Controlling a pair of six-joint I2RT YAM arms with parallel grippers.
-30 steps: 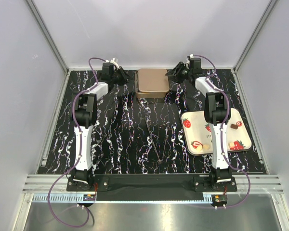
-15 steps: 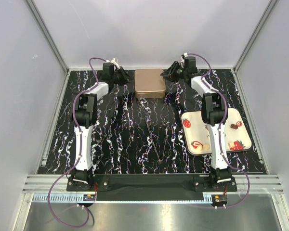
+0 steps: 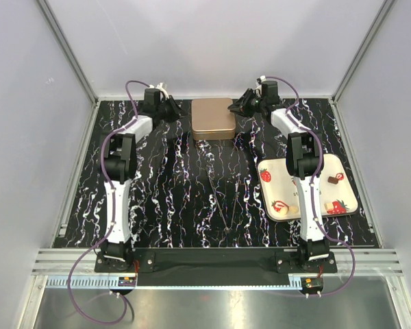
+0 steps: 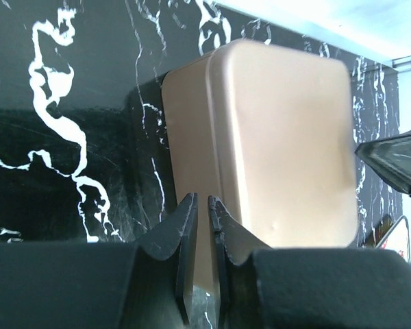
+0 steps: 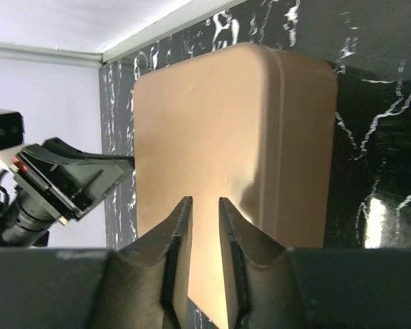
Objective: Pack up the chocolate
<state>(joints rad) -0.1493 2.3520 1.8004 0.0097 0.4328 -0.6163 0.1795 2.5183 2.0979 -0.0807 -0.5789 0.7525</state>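
closed tin [image 3: 214, 118] at far centre of table [image 3: 164, 192]. left gripper [image 4: 201, 202] at its left edge, right gripper [image 5: 204, 202] at its right edge. both jaw pairs narrowed to a slit; cannot tell if either pinches the tin. chocolate [image 3: 333, 181] lies on strawberry tray [image 3: 347, 199], right side, well apart from tin.

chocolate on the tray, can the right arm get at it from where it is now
Probably yes: the chocolate lies uncovered on the tray beside that arm's base, though the right gripper is off by the tin and must fold back.
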